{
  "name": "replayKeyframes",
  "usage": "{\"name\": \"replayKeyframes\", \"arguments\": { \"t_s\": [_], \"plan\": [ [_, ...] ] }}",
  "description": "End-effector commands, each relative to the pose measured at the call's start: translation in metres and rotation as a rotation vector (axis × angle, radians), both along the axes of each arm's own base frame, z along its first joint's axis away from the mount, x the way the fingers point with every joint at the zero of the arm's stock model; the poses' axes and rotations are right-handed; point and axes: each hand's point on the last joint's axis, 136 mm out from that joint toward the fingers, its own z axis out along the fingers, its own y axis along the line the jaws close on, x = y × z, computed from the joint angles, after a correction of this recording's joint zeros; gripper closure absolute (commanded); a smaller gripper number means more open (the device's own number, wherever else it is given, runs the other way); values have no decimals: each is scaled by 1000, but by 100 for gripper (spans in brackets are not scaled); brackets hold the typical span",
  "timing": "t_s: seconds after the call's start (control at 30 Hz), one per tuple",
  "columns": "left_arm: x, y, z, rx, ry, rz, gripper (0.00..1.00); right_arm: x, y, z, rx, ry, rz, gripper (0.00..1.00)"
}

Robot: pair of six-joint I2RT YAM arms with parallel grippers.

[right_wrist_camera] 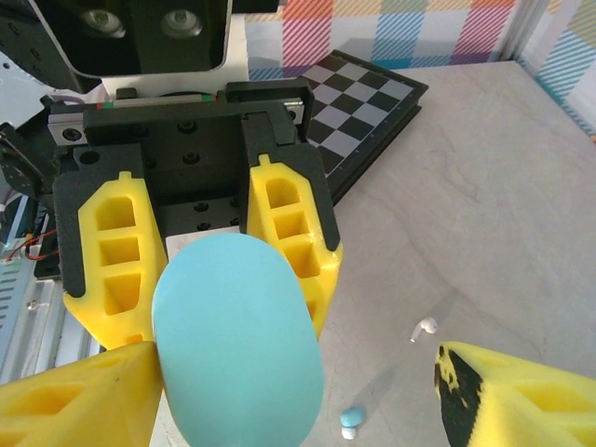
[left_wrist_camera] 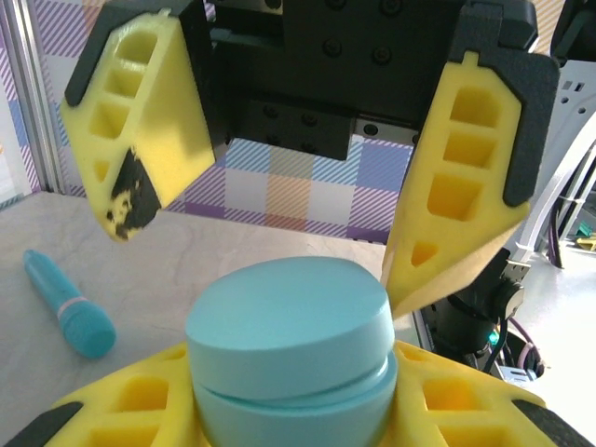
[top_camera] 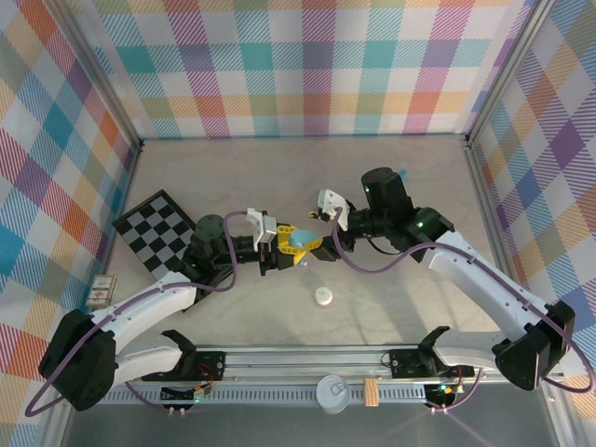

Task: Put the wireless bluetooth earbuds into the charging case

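Note:
A pale teal pebble-shaped charging case [left_wrist_camera: 289,345] sits with its lid down between the yellow fingers of my left gripper [left_wrist_camera: 293,405], which is shut on it above the table's middle [top_camera: 284,248]. My right gripper [right_wrist_camera: 298,400] faces it from the right, jaws wide open, one finger [right_wrist_camera: 74,400] beside the case [right_wrist_camera: 237,345] and the other [right_wrist_camera: 512,396] well clear. In the left wrist view its fingers [left_wrist_camera: 140,140] hang spread above the case lid. Two earbuds lie on the table below: a white one [right_wrist_camera: 424,328] and a pale blue one [right_wrist_camera: 350,419].
A white round case [top_camera: 323,297] lies on the table in front of the grippers. A folded checkerboard [top_camera: 158,228] lies at the left. A teal pen-like stick [left_wrist_camera: 70,307] rests on the table behind the grippers. Plaid walls enclose the table.

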Motion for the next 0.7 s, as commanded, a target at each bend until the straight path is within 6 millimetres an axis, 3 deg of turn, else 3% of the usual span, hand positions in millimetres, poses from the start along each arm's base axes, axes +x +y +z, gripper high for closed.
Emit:
{"name": "replayKeyframes", "arguments": {
  "t_s": [0.0,0.3,0.5,0.6,0.67],
  "plan": [
    [-14,-1,17,-39,-61,-65,69,16,-9,9,7,-58,-86,24],
    [-17,0,20,-44,-66,-69,69,25,-15,14,14,-73,-139,27],
    [-17,0,21,-46,-68,-69,69,16,-8,11,14,-37,-64,49],
    [-16,-1,21,-45,-66,-71,69,4,-3,9,21,-2,9,54],
    [-16,-1,22,-47,-68,-70,69,0,-1,7,20,20,34,64]
  ]
}}
